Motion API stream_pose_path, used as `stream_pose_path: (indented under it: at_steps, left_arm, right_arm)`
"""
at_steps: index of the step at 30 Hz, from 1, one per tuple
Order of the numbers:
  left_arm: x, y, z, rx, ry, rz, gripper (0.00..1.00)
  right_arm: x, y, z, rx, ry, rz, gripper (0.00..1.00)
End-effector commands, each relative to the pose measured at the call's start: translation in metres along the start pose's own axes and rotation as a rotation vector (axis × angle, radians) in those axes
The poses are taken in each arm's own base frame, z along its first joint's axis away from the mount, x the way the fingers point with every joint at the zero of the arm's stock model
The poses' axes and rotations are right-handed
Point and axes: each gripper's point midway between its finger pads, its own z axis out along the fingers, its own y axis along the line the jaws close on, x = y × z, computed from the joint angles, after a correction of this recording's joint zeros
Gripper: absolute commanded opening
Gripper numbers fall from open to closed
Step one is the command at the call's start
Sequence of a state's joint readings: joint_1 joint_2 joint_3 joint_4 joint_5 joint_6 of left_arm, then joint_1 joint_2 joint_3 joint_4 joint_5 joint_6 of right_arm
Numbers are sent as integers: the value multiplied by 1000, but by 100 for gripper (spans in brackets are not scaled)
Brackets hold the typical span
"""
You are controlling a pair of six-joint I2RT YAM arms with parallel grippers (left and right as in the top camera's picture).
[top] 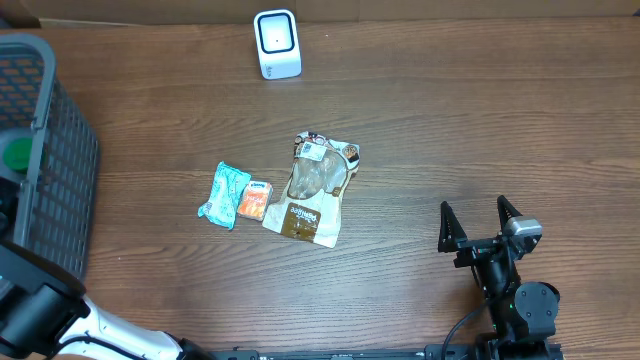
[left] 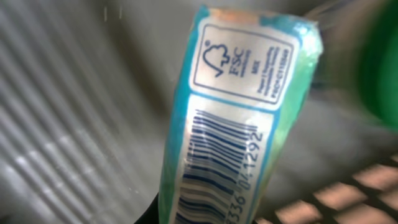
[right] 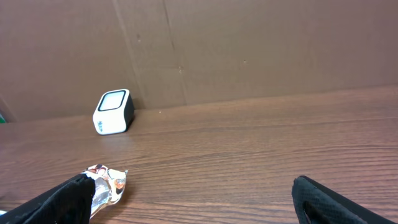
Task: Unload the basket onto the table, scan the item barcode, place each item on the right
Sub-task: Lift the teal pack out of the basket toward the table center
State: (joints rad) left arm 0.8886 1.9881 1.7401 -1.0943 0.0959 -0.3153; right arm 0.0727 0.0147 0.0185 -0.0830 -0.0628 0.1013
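Filling the left wrist view, a teal pack [left: 242, 112] stood tilted with its barcode and an FSC mark toward the lens. It was inside the grey mesh basket [top: 60, 150], beside a blurred green item [left: 382, 62]. The left gripper was clenched. The pack rose from where its jaws would sit and looked pinched there, though the fingers themselves were mostly hidden. The overhead view hid that pack, showing only the left arm [top: 45, 315] by the basket's near side.

At the near right, the right gripper [top: 480, 222] hung with jaws spread wide, grasping nothing, over the dark wood-grain table [top: 500, 120].

At mid-table lay a teal sachet [top: 224, 194], with a small orange sachet [top: 254, 199] just beside it. Next to those was a clear-and-brown snack pouch [top: 312, 190].

Farther back, a white barcode scanner [top: 277, 44] stood upright near the far edge, well apart from the basket. The right wrist and overhead views showed the brown cardboard wall [right: 249, 50] rising behind it.
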Motion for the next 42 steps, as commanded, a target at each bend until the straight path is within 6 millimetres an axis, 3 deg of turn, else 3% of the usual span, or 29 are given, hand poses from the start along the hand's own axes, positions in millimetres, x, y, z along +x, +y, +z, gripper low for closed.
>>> stream_pose_path:
  at_steps: [1, 5, 9, 11, 14, 17, 21, 26, 31, 38, 42]
  left_arm:
    - [-21, -48, -99, 187, -197, 57, 4]
    - [-6, -88, -192, 341, -355, 149, 4]
    - [45, -125, -261, 460, -444, 285, 4]
    - [82, -142, -283, 503, -452, 388, 4]
    - [135, -160, -296, 527, -410, 513, 4]
    - [182, -171, -289, 500, -329, 629, 4]
    - [239, -184, -263, 442, -201, 799, 4]
    - [287, -194, -223, 360, -108, 940, 5]
    - [319, -196, -179, 304, -35, 991, 5]
    - [337, -176, -108, 206, 56, 989, 4]
    - [344, -166, -78, 175, 79, 992, 5]
  right_arm:
    - [2, -1, 0, 3, -5, 2, 100]
    - [2, -1, 0, 3, -5, 2, 100]
    - [2, -1, 0, 3, -5, 2, 100]
    - [2, -1, 0, 3, -5, 2, 100]
    - [2, -1, 0, 3, -5, 2, 100]
    - [2, 0, 0, 3, -5, 2, 100]
    - [2, -1, 0, 3, -5, 2, 100]
    - [2, -1, 0, 3, -5, 2, 100]
    - [2, -1, 0, 3, -5, 2, 100]
    - [2, -1, 0, 3, -5, 2, 100]
    - [2, -1, 0, 3, -5, 2, 100]
